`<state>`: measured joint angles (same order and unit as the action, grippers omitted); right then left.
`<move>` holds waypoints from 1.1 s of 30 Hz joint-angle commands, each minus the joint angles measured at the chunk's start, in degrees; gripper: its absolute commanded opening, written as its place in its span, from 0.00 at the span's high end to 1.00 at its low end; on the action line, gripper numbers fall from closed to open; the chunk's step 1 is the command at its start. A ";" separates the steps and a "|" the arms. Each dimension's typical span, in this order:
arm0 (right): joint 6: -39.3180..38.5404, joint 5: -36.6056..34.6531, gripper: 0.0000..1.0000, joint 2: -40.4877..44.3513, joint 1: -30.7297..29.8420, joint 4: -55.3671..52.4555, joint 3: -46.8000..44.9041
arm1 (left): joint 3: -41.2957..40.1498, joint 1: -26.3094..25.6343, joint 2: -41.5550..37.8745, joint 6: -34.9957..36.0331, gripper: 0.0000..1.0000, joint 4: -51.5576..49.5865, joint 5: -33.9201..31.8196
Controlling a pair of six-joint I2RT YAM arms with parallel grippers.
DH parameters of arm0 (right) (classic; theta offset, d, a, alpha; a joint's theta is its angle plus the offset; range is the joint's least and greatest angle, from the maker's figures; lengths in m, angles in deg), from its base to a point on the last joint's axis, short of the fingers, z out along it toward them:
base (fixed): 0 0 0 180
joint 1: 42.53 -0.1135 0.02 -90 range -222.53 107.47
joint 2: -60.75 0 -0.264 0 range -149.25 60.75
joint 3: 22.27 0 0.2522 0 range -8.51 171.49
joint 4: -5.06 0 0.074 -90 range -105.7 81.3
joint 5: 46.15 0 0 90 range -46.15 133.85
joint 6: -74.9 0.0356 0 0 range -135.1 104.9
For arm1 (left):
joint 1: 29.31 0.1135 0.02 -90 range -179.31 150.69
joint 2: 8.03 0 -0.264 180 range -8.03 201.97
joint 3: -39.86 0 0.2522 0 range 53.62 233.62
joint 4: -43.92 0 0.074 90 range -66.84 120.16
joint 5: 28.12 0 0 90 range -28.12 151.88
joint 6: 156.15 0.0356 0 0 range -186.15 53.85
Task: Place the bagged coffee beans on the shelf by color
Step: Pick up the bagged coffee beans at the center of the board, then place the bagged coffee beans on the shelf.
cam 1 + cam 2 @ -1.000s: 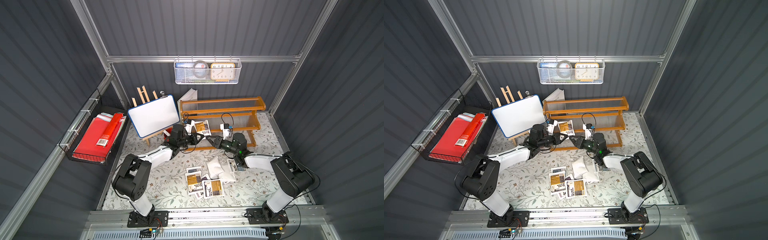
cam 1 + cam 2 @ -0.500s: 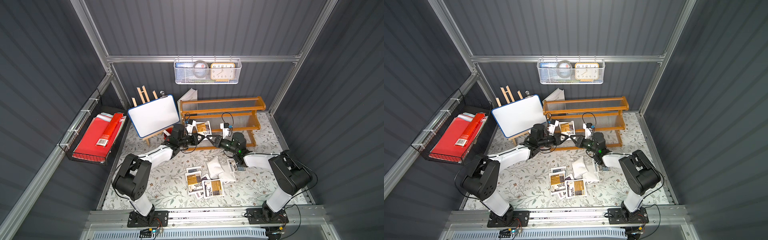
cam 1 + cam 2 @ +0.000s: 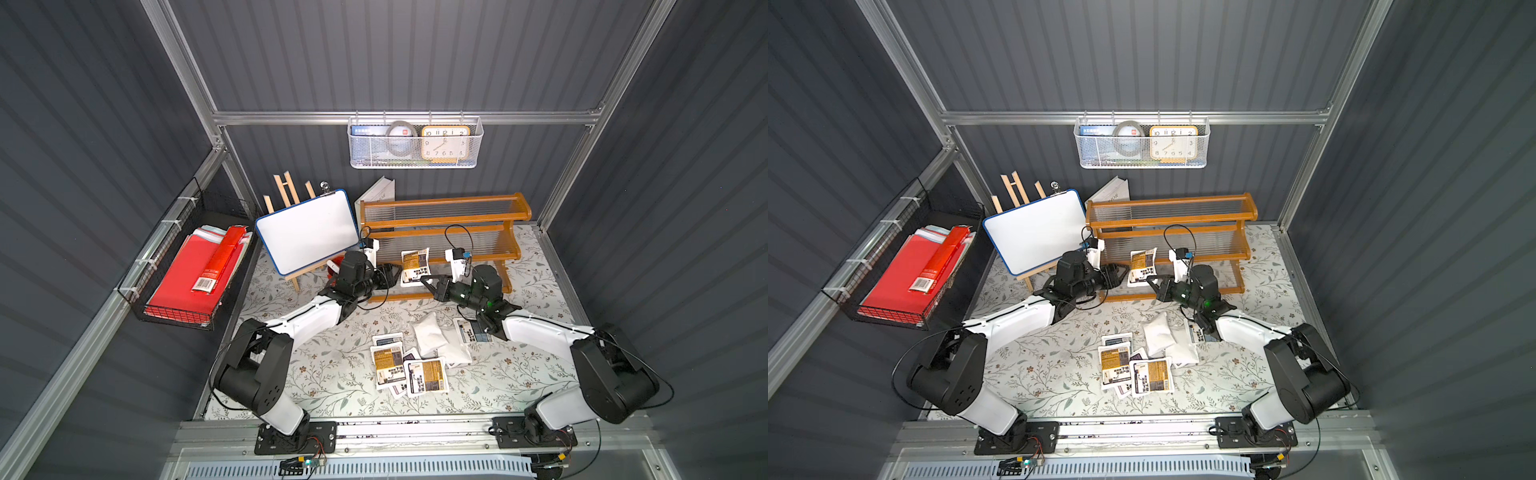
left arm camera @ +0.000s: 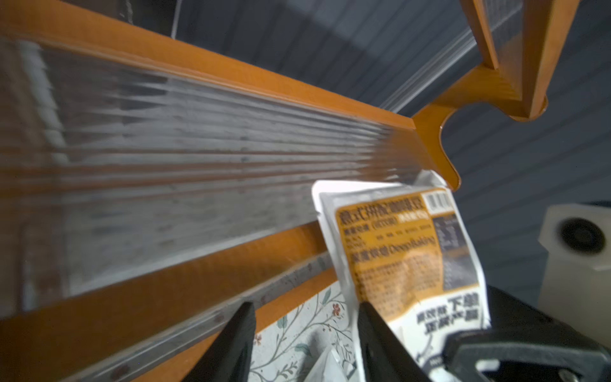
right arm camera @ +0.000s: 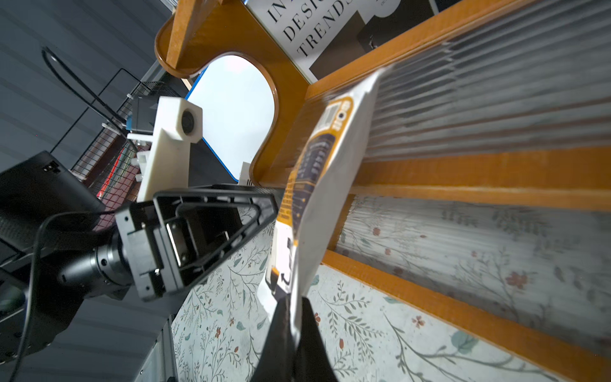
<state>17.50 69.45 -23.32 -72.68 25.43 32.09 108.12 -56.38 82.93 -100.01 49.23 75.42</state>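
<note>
Coffee bag [image 3: 414, 268] in right fingers [image 5: 277, 347] (in the air, in front of shelf [image 3: 440, 203])

I see a floral tabletop [image 3: 332, 374]. The shelf [image 3: 440, 203] stands on it at the back, with a whiteboard easel [image 3: 307, 235] just beside it. Near the front, pouches [image 3: 426, 376] lie in a loose, overlapping heap, some label-up, some showing white backs.

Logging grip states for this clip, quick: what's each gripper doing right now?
Left gripper: open, holding nothing; the amber-label coffee pouch is just beside it.
Right gripper: closed on that pouch's edge.
</note>
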 commanded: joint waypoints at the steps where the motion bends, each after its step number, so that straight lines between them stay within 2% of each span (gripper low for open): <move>1: -3.41 -0.83 1.00 3.88 -0.02 -5.20 -1.75 | -0.80 0.10 -2.53 1.19 0.45 -0.69 -10.33; 7: -7.88 2.11 1.00 12.86 -0.07 -15.79 -1.84 | -0.83 0.09 -2.28 1.52 0.45 -2.21 -16.68; 12: -14.38 4.84 1.00 19.78 -0.06 -28.07 3.82 | -2.50 0.09 -2.53 0.91 0.45 -2.13 -18.14; 15: -16.15 4.26 1.00 21.40 0.07 -30.55 8.29 | -2.35 0.09 -1.52 0.89 0.45 -1.77 -19.15; 19: -14.30 3.58 1.00 18.42 0.18 -29.64 15.63 | -1.67 -0.09 0.17 0.66 0.45 -2.02 -19.98; 23: -8.72 2.60 1.00 14.92 0.31 -22.07 20.67 | -1.68 -0.35 0.62 0.64 0.45 -1.65 -20.73; 26: -4.20 0.90 1.00 8.64 0.62 -17.98 25.40 | -1.51 -0.46 1.01 0.64 0.45 -2.22 -21.27; 33: -1.86 0.82 1.00 -1.40 0.96 -22.03 41.25 | -0.51 -0.97 1.60 1.96 0.46 -2.99 -21.43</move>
<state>13.48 70.48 -23.91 -71.94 3.16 68.68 106.55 -56.97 83.78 -99.56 47.50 55.13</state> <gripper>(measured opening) 0.038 0.546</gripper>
